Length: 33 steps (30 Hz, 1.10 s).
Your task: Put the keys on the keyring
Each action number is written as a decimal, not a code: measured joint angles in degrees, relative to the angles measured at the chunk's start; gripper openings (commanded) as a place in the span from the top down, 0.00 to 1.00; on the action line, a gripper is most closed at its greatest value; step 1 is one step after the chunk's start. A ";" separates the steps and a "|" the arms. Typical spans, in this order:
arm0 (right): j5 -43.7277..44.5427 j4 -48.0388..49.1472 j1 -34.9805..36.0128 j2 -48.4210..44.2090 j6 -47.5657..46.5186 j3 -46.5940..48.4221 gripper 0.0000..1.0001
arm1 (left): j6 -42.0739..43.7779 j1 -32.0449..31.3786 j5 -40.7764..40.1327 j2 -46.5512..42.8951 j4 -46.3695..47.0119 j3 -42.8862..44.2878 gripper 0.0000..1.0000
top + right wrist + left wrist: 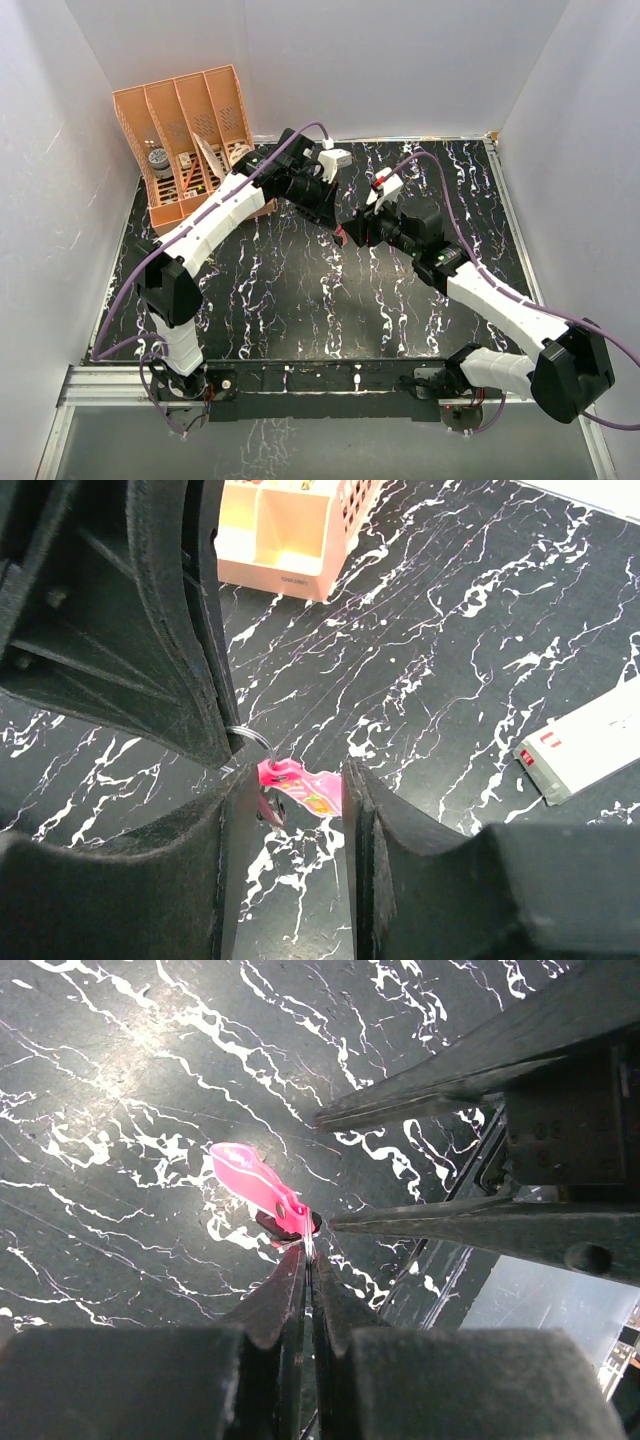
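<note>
**Fig. Keyring held above the middle of the tabletop (300, 300).** At the far left corner stood a salmon organiser (180, 110). The left gripper (305, 1255) was fully closed, its fingertips pinching the wire loop of the keyring (255, 1182). The pink tag slanted off to the left ahead of those tips, clear of the surface. A small dark piece, probably a key (268, 810), hung just beside the loop; whether it was threaded on was too small to tell. The right gripper (295, 775) faced the left tip to tip, its jaws partly apart and apparently gripping nothing. In its own view the tag's long axis lay across the gap, with the loop at its left finger. The next move likely turns on that loop, which lay between the two tools. A white box (590, 742) lay to the right.
</note>
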 measured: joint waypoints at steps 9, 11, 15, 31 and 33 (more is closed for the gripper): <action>-1.07 0.87 0.00 1.57 0.26 0.07 0.68 | 0.42 0.00 1.97 0.00 0.24 0.00 1.00; -1.18 1.05 0.02 1.73 0.26 0.13 0.68 | 0.59 0.00 2.16 0.00 0.24 0.00 1.00; -1.42 1.29 0.00 1.79 0.28 0.15 0.69 | 0.83 0.00 2.43 0.00 0.20 0.00 1.00; -3.41 1.84 0.04 2.16 0.44 0.55 0.91 | 1.49 0.15 3.96 0.00 0.52 0.00 1.00; -3.63 2.08 0.07 2.16 0.52 0.55 0.95 | 1.51 0.15 3.96 0.00 0.79 0.00 1.00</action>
